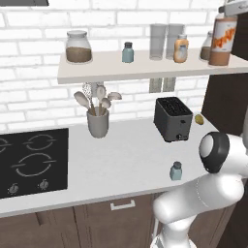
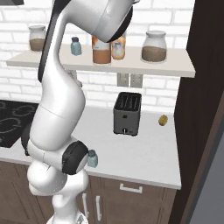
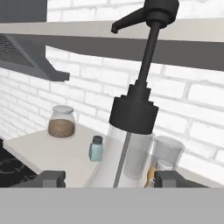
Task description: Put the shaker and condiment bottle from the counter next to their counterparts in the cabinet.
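- Condiment bottle (image 1: pixel 222 41) stands at the right end of the cabinet (image 1: pixel 145 68) shelf board, or hangs just above it; I can't tell whether its base touches.
- From the hand view the gripper (image 3: pixel 111 177) has its jaws either side of the bottle's pale shoulder, below the black collar, apparently clasping it.
- It looks tall, slim and top-heavy under the thin pump spout, so I'd judge it tips easily; the smooth body is likely slippery. Holding the stiff body is wiser than the spout, which might bend or press down.
- Squat orange bottle (image 1: pixel 180 49) with the pale cap sits just left of it on the shelf, beside two clear glasses (image 1: pixel 164 41) that could be knocked.
- Shaker (image 1: pixel 176 171) waits on the desk (image 1: pixel 121 160), near its front edge, in front of the toaster (image 1: pixel 173 118). It looks tiny, light and rigid; I'd pinch it around the body, under the dark cap.
- Twin shaker (image 1: pixel 128 52) stands farther left on the shelf.
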